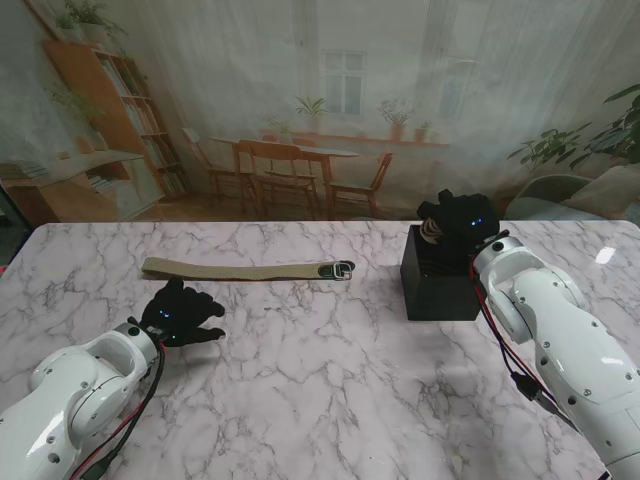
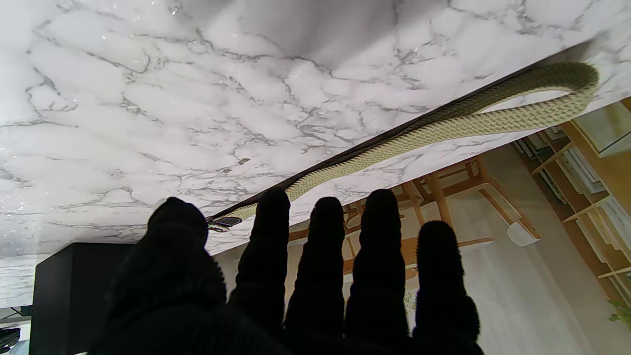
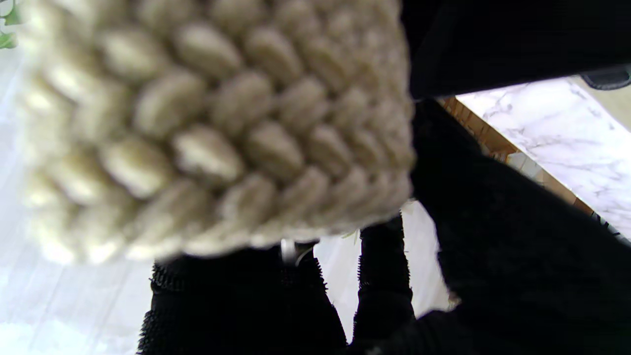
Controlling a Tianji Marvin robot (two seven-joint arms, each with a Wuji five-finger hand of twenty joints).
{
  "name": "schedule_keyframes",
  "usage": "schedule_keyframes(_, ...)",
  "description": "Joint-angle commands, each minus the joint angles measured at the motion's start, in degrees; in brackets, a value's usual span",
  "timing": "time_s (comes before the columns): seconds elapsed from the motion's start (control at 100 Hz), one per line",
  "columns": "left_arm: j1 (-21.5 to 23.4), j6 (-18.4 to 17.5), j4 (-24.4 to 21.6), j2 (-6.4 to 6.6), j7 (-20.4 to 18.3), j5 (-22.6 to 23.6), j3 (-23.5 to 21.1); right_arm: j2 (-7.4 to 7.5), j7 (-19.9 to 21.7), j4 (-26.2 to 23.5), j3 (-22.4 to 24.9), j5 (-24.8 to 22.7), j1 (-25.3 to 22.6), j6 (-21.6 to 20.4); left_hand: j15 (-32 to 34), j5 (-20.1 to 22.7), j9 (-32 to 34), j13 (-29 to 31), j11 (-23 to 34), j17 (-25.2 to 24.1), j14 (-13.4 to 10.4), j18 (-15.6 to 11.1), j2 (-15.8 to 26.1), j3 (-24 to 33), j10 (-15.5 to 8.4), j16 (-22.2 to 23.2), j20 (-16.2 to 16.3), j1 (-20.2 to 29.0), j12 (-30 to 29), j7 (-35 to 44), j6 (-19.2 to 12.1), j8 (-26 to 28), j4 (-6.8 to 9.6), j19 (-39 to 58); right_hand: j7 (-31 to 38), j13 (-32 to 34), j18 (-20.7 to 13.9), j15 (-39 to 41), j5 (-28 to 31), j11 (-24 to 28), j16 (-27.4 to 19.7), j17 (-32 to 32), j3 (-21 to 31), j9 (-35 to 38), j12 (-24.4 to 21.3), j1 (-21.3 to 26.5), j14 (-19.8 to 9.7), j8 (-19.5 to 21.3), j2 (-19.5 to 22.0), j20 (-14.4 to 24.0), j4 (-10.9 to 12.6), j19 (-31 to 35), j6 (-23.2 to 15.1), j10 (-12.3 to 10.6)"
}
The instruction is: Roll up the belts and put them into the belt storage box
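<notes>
The right hand (image 1: pixel 455 220) grips a rolled woven belt (image 1: pixel 432 232) over the black storage box (image 1: pixel 437 275) (lowering next), while the left hand (image 1: pixel 180 315), fingers spread, waits near the flat belt (image 1: pixel 245 269).

Flat woven khaki belt (image 1: pixel 240 269) stretched left to right, far-left, buckle rightward, rolled belt (image 1: pixel 432 232) atop black box (image 1: pixel 438 283), far-right

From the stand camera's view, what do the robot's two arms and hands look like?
Both arms are glossy white, rounded shells with bulging joints. The left hand and right hand are five-fingered and covered in fuzzy black knit gloves, each showing small blue lights on its back. Red and black cables run loosely along the outside of each forearm, and the right arm's lead ends in a dark connector.
</notes>
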Motion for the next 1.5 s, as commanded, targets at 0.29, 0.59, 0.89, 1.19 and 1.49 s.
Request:
schedule_keyframes(0.29,1.3,1.4,0.8,-0.07,0.5,0.3,-0.3,0.19,0.5,6.0,-5.1,2.9,3.7,1.1,-0.5,-0.3,-1.5,-0.6,-0.4,-0.9,0.7,2.4,2.2,-1.6,0.7,-0.7,-1.0,0.6,-0.3,1.1,-0.1,1.5,0.24,-1.2,12.0,4.5,-6.7,3.7,7.9,2.1,1.1,-0.7,7.9,2.7,2.6,11.3,-9.0,5.3,7.1,-0.3,3.5,-1.9,-2.3,-6.3)
schedule_keyframes(0.59,1.3,1.3,0.8,-0.03,0.5,0.4,-0.3,-0.64,0.0,9.1,-8.5,7.5,5.8,4.9,-0.5,-0.4,-1.6,-0.6,-0.4,-0.8,0.5,2.4,2.2,-1.6,0.5,-0.7,-1.0,0.7,-0.3,0.8,-0.2,1.4,0.25,-1.2,13.5,3.5,-4.8,0.3,4.3,2.6,0.5,-1.3,3.3,0.5,1.5,8.3,-8.5,-1.8,12.9,-0.8,4.2,-4.3,1.5,-4.7)
schedule_keyframes(0.89,1.1,1.0,0.9,0.01,0.1,0.4,-0.2,-0.49,4.7,8.7,-9.6,7.3,5.6,7.4,-0.5,-0.7,-1.7,-0.6,-0.4,-0.9,0.6,2.4,2.1,-1.5,0.5,-0.7,-1.0,0.7,-0.3,-0.1,-0.3,0.9,0.27,-1.2,4.9,-4.6,2.0,-7.8,1.4,-0.8,-2.6,-9.4,-3.5,-6.2,-2.8,-9.2,-3.9,0.3,21.2,-2.6,11.6,-9.6,6.2,-2.0)
schedule_keyframes(1.19,0.7,0.8,1.0,0.06,-0.1,0.3,0.4,-0.09,2.6,8.1,-7.0,4.9,4.1,5.7,-0.5,-0.7,-1.7,-0.6,-0.3,-0.8,0.5,2.4,2.0,-1.5,0.4,-0.7,-1.0,0.8,-0.3,-1.2,-0.4,-0.1,0.29,-1.1,-2.7,-16.7,6.5,-15.5,-2.5,-10.7,-7.0,-24.0,-15.7,-13.1,-11.4,-15.5,-0.9,1.9,28.8,-2.3,12.8,-11.8,6.6,-1.1)
schedule_keyframes(1.49,0.1,1.2,1.4,0.07,-0.4,0.2,0.9,0.13,-1.9,0.3,1.7,0.9,-0.8,-1.1,-1.0,-0.5,-1.9,-1.4,-0.4,-1.0,0.5,2.3,2.2,-1.6,0.5,-0.9,-1.1,0.7,-0.3,-1.8,-0.3,-0.8,0.27,-1.3,-3.5,-18.4,7.8,-18.8,-1.2,-11.9,-8.8,-28.9,-16.4,-11.7,-13.0,-15.8,-1.1,2.4,28.0,-2.1,13.4,-13.3,4.7,-2.9)
